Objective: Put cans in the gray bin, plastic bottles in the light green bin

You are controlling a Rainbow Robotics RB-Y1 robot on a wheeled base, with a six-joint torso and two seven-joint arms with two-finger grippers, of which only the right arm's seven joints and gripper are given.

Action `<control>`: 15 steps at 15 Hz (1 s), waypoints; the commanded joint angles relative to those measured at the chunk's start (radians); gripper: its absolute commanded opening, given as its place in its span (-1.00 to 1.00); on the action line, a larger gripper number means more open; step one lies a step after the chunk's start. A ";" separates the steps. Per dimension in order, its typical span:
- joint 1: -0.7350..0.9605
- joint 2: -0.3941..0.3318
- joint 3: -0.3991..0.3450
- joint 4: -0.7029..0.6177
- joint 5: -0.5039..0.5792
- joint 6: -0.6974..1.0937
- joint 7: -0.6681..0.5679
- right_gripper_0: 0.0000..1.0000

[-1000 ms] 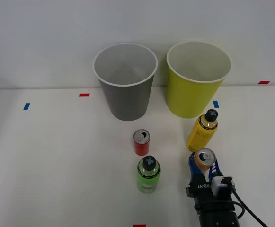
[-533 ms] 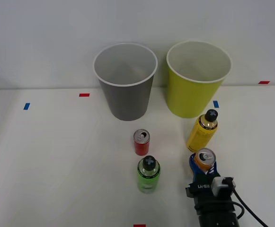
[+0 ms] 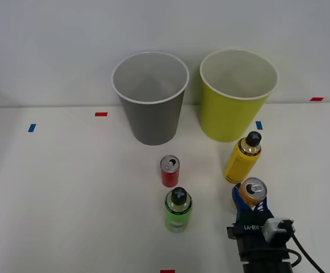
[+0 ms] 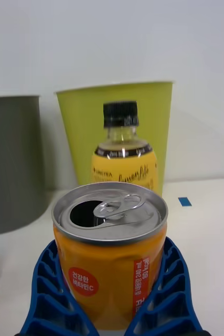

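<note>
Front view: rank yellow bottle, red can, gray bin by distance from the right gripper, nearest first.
From the right gripper, shut on the orange can:
1. Yellow bottle, just beyond the gripper, in front of the light green bin.
2. Red can, to the gripper's left, mid-table.
3. Gray bin, far back and to the left.

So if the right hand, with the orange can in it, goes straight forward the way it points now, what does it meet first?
Most likely the yellow bottle: it stands directly ahead of the right hand and the orange can it grips. The light green bin is behind that bottle. How far the bottle is, I cannot judge.
</note>
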 commanded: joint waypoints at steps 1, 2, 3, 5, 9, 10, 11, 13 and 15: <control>0.015 -0.044 0.053 -0.109 -0.086 0.048 -0.014 -1.00; 0.017 -0.061 0.068 -0.185 -0.111 0.116 -0.014 -1.00; 0.014 -0.072 0.079 -0.253 -0.139 0.176 -0.014 -1.00; -0.008 -0.079 0.090 -0.382 -0.220 0.298 -0.014 -1.00; -0.127 -0.059 0.079 -0.414 -0.338 0.329 -0.012 -1.00; -0.159 -0.052 0.076 -0.414 -0.355 0.329 -0.011 -1.00; -0.202 -0.036 0.074 -0.414 -0.360 0.354 -0.014 -1.00; -0.291 0.000 0.070 -0.414 -0.361 0.423 -0.008 -1.00; -0.380 0.031 0.068 -0.414 -0.361 0.512 -0.005 -1.00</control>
